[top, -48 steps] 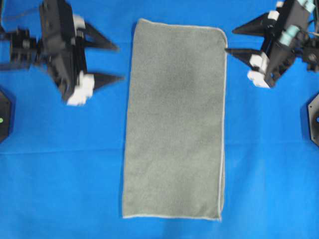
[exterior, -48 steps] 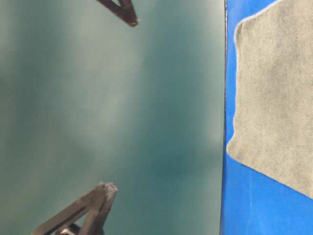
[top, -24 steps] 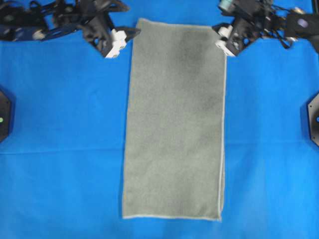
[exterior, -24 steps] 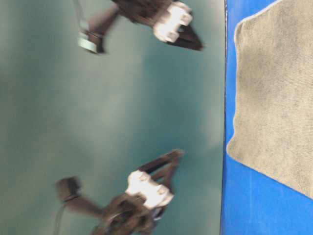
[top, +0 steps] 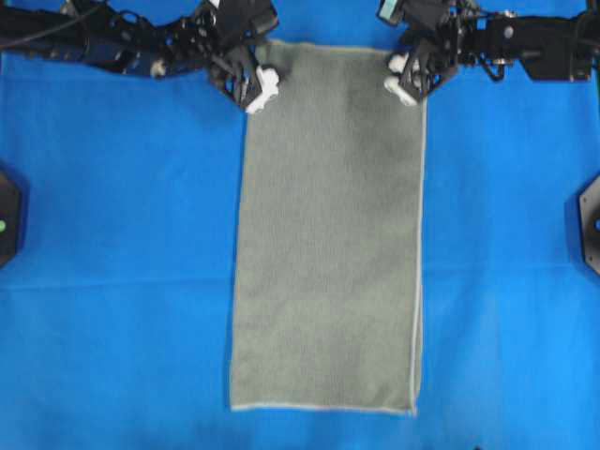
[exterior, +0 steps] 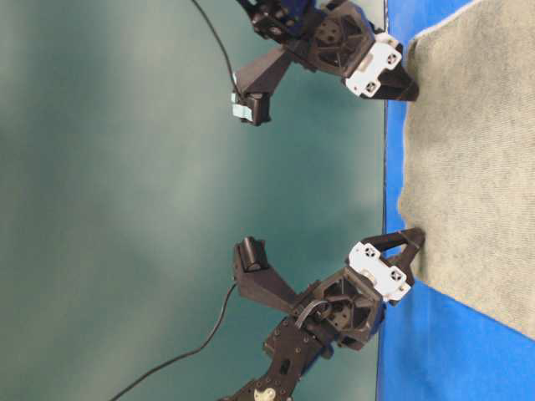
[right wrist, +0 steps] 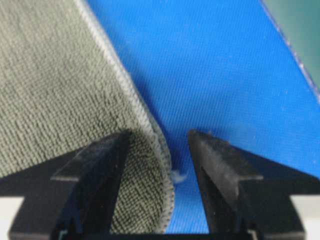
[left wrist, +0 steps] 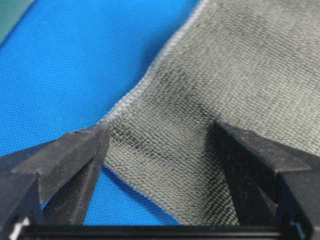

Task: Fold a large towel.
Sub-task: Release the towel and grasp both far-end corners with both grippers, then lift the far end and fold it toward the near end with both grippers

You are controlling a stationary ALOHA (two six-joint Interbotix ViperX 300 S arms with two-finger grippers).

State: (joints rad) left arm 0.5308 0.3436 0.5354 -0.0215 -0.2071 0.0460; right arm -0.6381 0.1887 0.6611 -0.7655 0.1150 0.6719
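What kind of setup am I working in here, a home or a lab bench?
Most likely a lab bench: a bright blue cloth covers the work surface, a plain teal backdrop stands behind, and black fixtures sit at both table edges. Only the towel lies out.

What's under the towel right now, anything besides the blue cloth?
Only the blue cloth shows around the towel, which lies flat with no bulge. What the towel covers cannot be seen. Both open grippers, left and right, straddle its far corners.

Both black arms carry white blocks behind tapered black fingers (left wrist: 75, 165), thin black cables trailing, a pale-teal tag near the right wrist.
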